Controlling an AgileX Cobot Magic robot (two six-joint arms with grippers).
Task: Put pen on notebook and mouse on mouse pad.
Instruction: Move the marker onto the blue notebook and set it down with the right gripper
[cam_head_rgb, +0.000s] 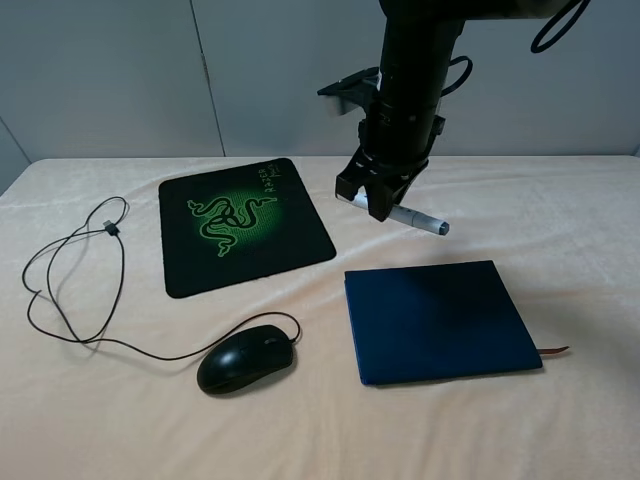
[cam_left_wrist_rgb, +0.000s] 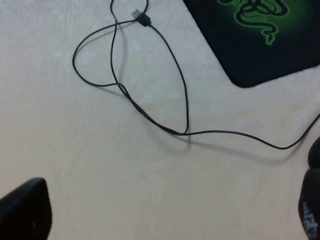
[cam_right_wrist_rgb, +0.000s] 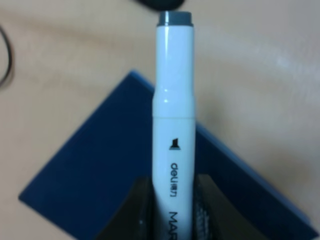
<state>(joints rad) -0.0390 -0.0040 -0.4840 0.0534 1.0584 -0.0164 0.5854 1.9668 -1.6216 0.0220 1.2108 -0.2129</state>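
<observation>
The pen (cam_head_rgb: 420, 218) is pinched by right fingers (cam_right_wrist_rgb: 131, 215) over the notebook (cam_head_rgb: 440, 320), not yet laid down; the mouse (cam_head_rgb: 245, 360) is left off the pad (cam_head_rgb: 245, 225); left fingers (cam_left_wrist_rgb: 22, 212) are spread.

The slim white marker pen (cam_right_wrist_rgb: 173, 100) carries dark print along its barrel: the brand "deli" and the letters "MAR", cut off at the picture's edge. The black square cloth mouse pad (cam_head_rgb: 300, 238) bears small green "RAZER" lettering along one edge.
</observation>
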